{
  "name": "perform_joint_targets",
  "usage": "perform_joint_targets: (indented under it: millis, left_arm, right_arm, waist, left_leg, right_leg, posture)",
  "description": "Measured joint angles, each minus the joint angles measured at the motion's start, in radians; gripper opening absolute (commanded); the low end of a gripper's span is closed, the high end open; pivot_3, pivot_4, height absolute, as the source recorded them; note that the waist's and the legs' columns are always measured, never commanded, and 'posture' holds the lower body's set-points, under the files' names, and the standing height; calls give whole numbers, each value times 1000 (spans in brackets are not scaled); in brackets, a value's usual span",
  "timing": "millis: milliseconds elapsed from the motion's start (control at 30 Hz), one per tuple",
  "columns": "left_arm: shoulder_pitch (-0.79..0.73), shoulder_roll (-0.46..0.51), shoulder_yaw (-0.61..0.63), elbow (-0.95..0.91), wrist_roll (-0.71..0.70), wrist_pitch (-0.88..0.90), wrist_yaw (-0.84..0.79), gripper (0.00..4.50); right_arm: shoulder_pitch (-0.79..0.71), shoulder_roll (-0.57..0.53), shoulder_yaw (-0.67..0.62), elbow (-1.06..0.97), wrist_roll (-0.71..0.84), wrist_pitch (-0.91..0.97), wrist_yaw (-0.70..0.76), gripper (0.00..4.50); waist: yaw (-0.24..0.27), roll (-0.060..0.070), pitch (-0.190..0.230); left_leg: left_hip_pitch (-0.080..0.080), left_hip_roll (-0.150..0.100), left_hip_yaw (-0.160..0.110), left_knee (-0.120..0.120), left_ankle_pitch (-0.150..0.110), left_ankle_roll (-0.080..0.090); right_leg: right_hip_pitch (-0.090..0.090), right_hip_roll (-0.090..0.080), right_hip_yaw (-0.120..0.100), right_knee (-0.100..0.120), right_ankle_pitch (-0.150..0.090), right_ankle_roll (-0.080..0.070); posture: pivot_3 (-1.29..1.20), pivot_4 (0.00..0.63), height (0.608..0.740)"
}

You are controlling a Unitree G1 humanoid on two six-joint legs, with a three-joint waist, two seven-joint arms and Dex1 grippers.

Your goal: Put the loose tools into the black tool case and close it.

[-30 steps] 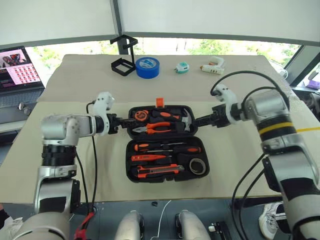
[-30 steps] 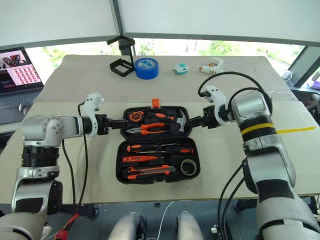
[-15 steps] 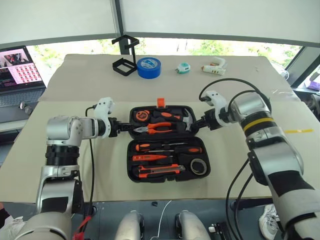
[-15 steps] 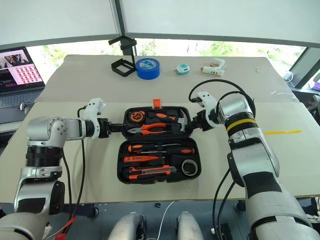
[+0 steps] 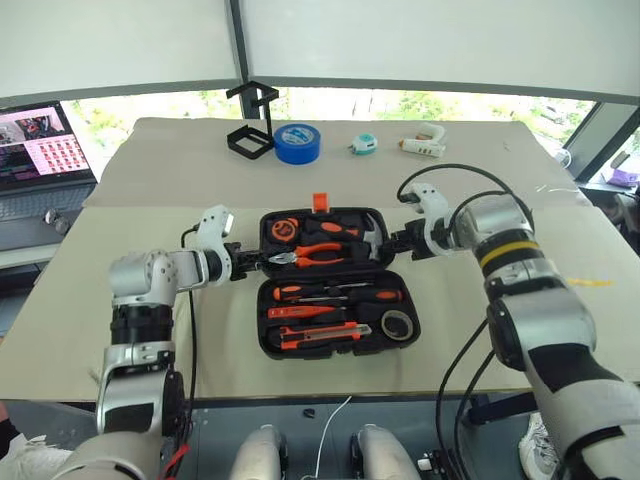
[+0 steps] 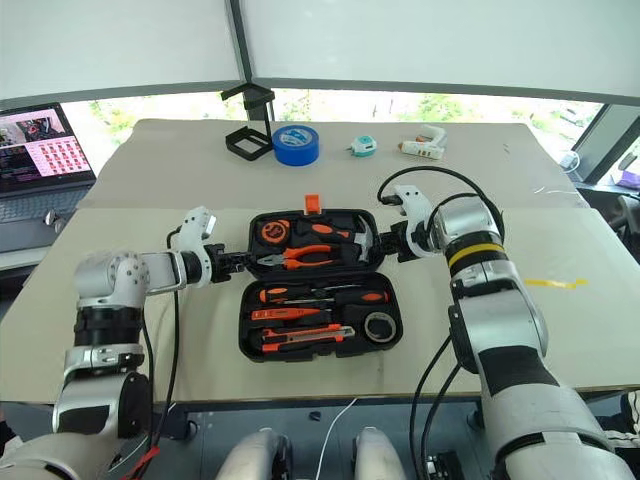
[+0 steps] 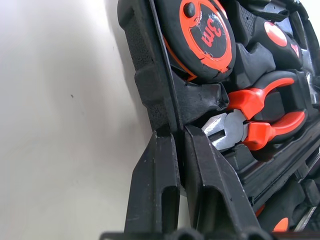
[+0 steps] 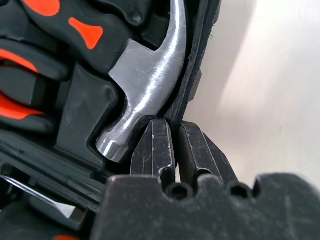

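Pincers clenched on lid rim of open tool case.
Left pincer (image 5: 254, 263) grips left lid edge of case (image 5: 325, 311), right pincer (image 5: 388, 244) the right edge; tools seated, centre frame, on bench (image 5: 150, 170).

A pale beige table (image 5: 150, 170) spreads beneath and beyond both pincers. Behind it, white blinds (image 5: 420, 40) hang over windows (image 5: 480, 105) showing bright green daylight. A laptop (image 5: 45, 150) glows off beyond the left pincer.
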Motion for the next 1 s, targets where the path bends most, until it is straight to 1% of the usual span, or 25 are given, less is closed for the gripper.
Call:
perform_joint_targets:
  millis: [33,100,133,233,300,333,367,400,433,533,600,667,700,733,767,800,833,867,900,1000]
  left_arm:
    - [31,0,5,-22,-5,-44,-18,60]
    - [94,0,10,-69,-13,-142,-60,60]
    - [149,0,10,-106,-14,-235,-104,60]
    - [236,-3,14,-160,-18,-393,-182,60]
    - [293,-3,21,-208,-21,-475,-220,60]
    - [368,5,22,-259,-15,-567,-262,60]
    - [427,10,21,-289,-7,-650,-297,60]
    - [479,20,10,-306,32,-772,-332,60]
    - [497,26,7,-308,45,-817,-344,60]
    - [586,29,-15,-303,132,-1078,-376,60]
    - [633,29,-25,-287,179,-1226,-384,60]
    - [659,30,-31,-267,193,-1299,-392,789]
    - [680,32,-29,-258,194,-1309,-394,994]
    - [705,39,-25,-242,193,-1310,-394,1345]
    - [759,52,-18,-221,189,-1313,-399,1806]
    - [793,62,-11,-204,189,-1313,-403,2144]
    - [810,72,0,-193,181,-1314,-406,2592]
    - [808,85,6,-194,174,-1311,-412,2960]
    - [807,100,14,-198,160,-1306,-416,3246]
    - [814,161,50,-200,124,-1273,-438,3246]
  right_arm:
    - [35,-6,-1,-54,4,-40,5,0]
    - [105,-23,-3,-167,10,-112,19,0]
    - [167,-43,-3,-264,14,-174,29,0]
    - [267,-81,-6,-406,21,-302,50,0]
    - [364,-123,-12,-499,17,-504,78,0]
    - [459,-162,-16,-563,15,-697,102,0]
    - [524,-182,-20,-596,14,-816,108,0]
    - [582,-190,-26,-614,12,-945,98,0]
    - [600,-191,-28,-615,11,-992,92,0]
    - [678,-220,-22,-591,-84,-1310,4,0]
    - [715,-238,-19,-561,-156,-1487,-60,0]
    - [736,-243,-19,-528,-206,-1582,-118,842]
    - [755,-254,-19,-514,-226,-1603,-140,1022]
    - [780,-275,-20,-492,-240,-1615,-148,1360]
    - [829,-307,-22,-455,-257,-1619,-159,1800]
    - [858,-322,-23,-434,-264,-1620,-164,2114]
    - [870,-326,-29,-432,-256,-1630,-176,2510]
    - [872,-341,-30,-436,-250,-1636,-173,2728]
    - [878,-361,-30,-445,-246,-1639,-165,2734]
    - [943,-423,-43,-497,-155,-1619,-107,2734]
  waist:
    - [-1,0,0]
    - [-2,1,1]
    - [-2,1,1]
    - [-1,1,1]
    - [3,0,1]
    - [6,1,1]
    - [6,1,1]
    - [4,1,1]
    - [2,1,1]
    - [1,1,1]
    - [1,1,1]
    - [1,1,1]
    - [2,1,0]
    - [2,1,0]
    - [3,1,0]
    - [3,1,1]
    - [3,1,1]
    - [5,1,1]
    - [6,1,1]
    - [10,1,1]
  left_leg:
    - [-2,1,0,0,0,0]
    - [-10,1,1,-1,1,-2]
    - [-15,1,1,-1,2,-2]
    - [-21,1,1,-2,2,-3]
    - [-24,1,2,-2,1,-2]
    - [-23,1,2,-4,1,-1]
    - [-21,1,4,-5,0,-1]
    - [-19,2,6,-6,-1,-2]
    - [-18,2,7,-7,-1,-1]
    - [-11,2,10,-9,-4,3]
    - [-6,3,12,-10,-4,3]
    - [-2,3,12,-10,-4,3]
    - [0,3,12,-10,-4,3]
    - [3,4,12,-10,-4,4]
    - [3,5,12,-11,-5,5]
    - [2,4,13,-11,-5,5]
    - [2,4,13,-11,-5,5]
    - [3,4,12,-11,-5,5]
    - [4,4,12,-10,-5,5]
    - [5,4,11,-10,-5,5]
  right_leg:
    - [-2,0,0,0,0,0]
    - [-12,0,2,1,1,-1]
    - [-18,0,2,1,1,-2]
    - [-22,1,1,1,1,-2]
    - [-24,1,0,1,1,-2]
    - [-23,1,0,0,1,-1]
    - [-22,0,0,-1,1,-1]
    - [-20,0,1,-5,1,-1]
    - [-18,1,1,-7,1,-1]
    - [-13,0,2,-15,1,-1]
    - [-10,0,3,-15,1,-2]
    - [-6,0,3,-15,1,-2]
    - [-4,0,3,-16,1,-2]
    - [0,0,3,-17,1,-2]
    - [1,0,3,-17,0,-2]
    - [0,-1,3,-17,0,-2]
    - [0,-1,3,-17,0,-2]
    - [1,-1,3,-17,0,-2]
    - [2,-1,2,-17,0,-2]
    - [4,-2,2,-17,0,-2]
  posture:
    - [0,150,740]
    - [0,150,740]
    - [0,150,740]
    - [0,150,740]
    - [0,150,740]
    - [0,150,740]
    - [0,150,740]
    - [0,150,740]
    - [0,150,740]
    - [0,150,740]
    - [0,150,740]
    - [0,150,740]
    - [0,150,740]
    - [0,150,740]
    - [0,150,740]
    - [0,150,740]
    - [0,150,740]
    - [0,150,740]
    - [0,150,740]
    - [0,150,740]
